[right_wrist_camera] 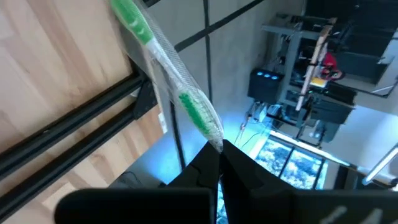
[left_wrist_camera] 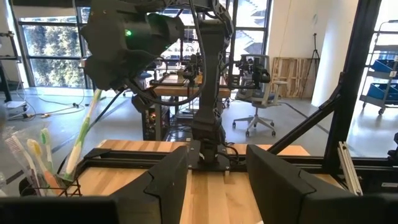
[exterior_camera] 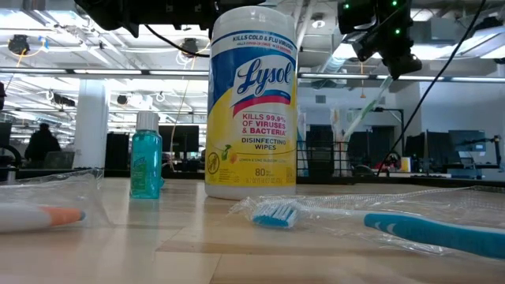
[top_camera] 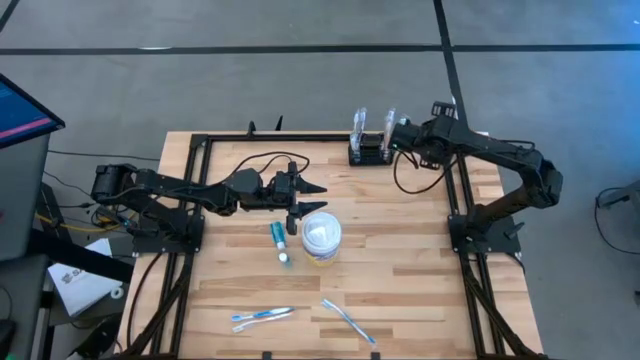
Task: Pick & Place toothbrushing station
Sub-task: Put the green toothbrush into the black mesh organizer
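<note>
Currently, the toothbrushing station (top_camera: 367, 153) is set at the table's far edge, and a wrapped green toothbrush (right_wrist_camera: 166, 65) is pinched above it by the right gripper (right_wrist_camera: 217, 149), its fingers closed. The left gripper (top_camera: 312, 197) is held spread beside the Lysol wipes tub (top_camera: 322, 238).

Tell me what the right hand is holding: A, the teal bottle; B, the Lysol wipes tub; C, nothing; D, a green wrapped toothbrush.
D: the right hand is shut on the end of a green toothbrush in clear wrap, over the black rack.
</note>
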{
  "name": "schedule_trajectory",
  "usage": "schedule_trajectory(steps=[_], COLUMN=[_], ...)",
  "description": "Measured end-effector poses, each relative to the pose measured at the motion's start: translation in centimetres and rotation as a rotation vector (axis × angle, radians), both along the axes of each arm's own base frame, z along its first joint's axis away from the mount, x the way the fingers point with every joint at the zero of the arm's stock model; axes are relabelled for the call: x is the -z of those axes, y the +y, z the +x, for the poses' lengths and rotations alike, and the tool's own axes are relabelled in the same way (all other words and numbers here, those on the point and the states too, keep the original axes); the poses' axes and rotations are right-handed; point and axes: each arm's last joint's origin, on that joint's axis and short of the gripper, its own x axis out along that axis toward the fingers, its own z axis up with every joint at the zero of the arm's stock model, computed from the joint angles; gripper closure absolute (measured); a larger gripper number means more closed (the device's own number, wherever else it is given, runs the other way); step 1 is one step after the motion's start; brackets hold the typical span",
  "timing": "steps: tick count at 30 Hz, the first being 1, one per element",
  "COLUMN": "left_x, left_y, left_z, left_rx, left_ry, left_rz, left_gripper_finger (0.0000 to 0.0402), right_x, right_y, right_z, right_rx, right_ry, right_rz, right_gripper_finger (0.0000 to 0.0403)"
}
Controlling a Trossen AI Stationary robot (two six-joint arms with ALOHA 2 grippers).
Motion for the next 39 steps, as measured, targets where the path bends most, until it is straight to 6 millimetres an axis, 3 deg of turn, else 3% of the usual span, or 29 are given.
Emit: schedule_trajectory(steps=[6, 14, 21, 30, 39], left_x=[0.0, 0.0, 0.2, 0.4, 0.5], left_y=[0.0, 0.0, 0.0, 0.3, 0.6], left_z=[0.0, 0.0, 0.0, 0.0, 0.0], left_rx=[0.0, 0.0, 0.0, -0.01, -0.021], left_ry=[0.0, 0.002, 0.021, 0.045, 0.047], left_rz=[0.0, 0.0, -0.001, 0.02, 0.017], left_gripper_finger=[0.0243, 0.0243, 0.0243, 0.0243, 0.0243], right_x=[0.5, 1.5, 1.2, -0.5, 0.3], right_y=[-0.7, -2.0, -2.7, -2.6, -2.9], right_z=[0.6, 2.9, 4.2, 4.1, 4.6], right_rx=[-0.034, -0.048, -0.05, -0.076, -0.085], right_ry=[0.053, 0.192, 0.261, 0.252, 0.281], right_rz=[0.018, 0.011, 0.003, -0.016, 0.015], right_gripper_finger=[0.0403, 0.0403, 0.0403, 0.0403, 0.0403])
